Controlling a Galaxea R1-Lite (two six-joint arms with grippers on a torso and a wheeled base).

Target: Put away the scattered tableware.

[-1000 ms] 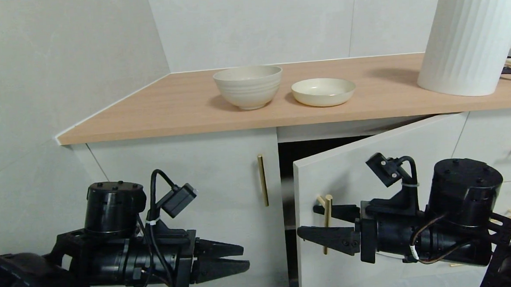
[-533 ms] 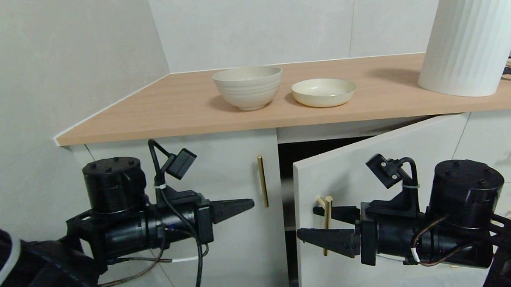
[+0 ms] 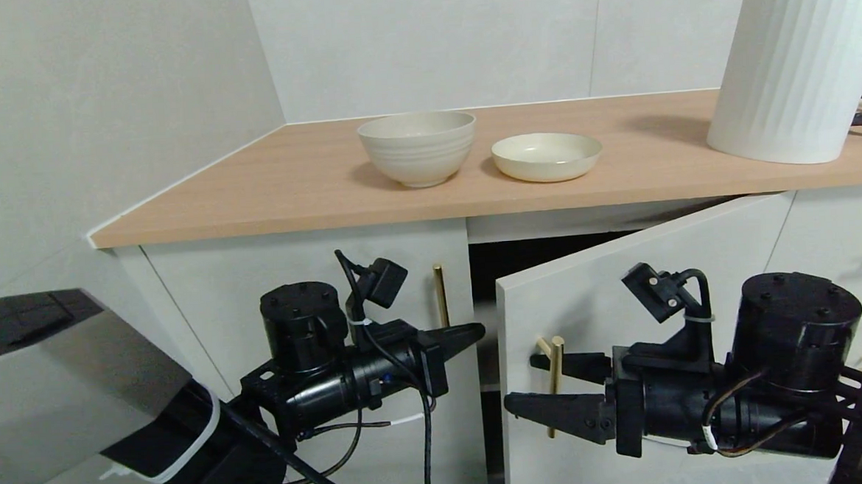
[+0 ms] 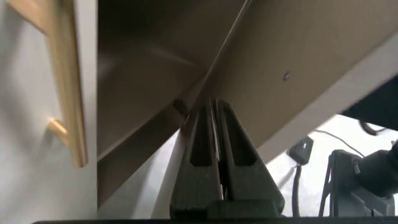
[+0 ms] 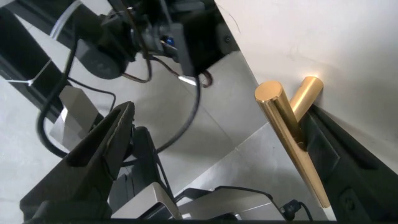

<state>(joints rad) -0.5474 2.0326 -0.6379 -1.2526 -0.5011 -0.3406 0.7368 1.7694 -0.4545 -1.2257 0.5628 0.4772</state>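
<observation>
Black right gripper (image 3: 523, 382) sits with jaws spread, one finger on each side of the brass handle (image 3: 554, 383) on the right cabinet door (image 3: 624, 261); not clamped on it as far as I can see. Left gripper (image 3: 473, 333) is closed on nothing, with its tip aimed into the dark gap (image 3: 481, 269) between that door and the left door (image 3: 292, 264), just beside the left door's own handle (image 3: 441, 300). The right door is swung partly out. My read on progress: early stage, only access to the cupboard is under way and nothing has been stowed. Bowl (image 3: 417, 147) and shallow dish (image 3: 547, 155) sit side by side, close but apart, on the wooden countertop (image 3: 288, 183), well above both grippers. Ribbed white container (image 3: 798, 68) stands farther right on the same top. Left to do: door fully open, then both pieces picked and placed inside. Delta over the last second: left arm came up from low-left and travelled toward the gap, with its wrist rolled. Right gripper, door angle, bowl and dish look unchanged. Head camera drifted slightly.
</observation>
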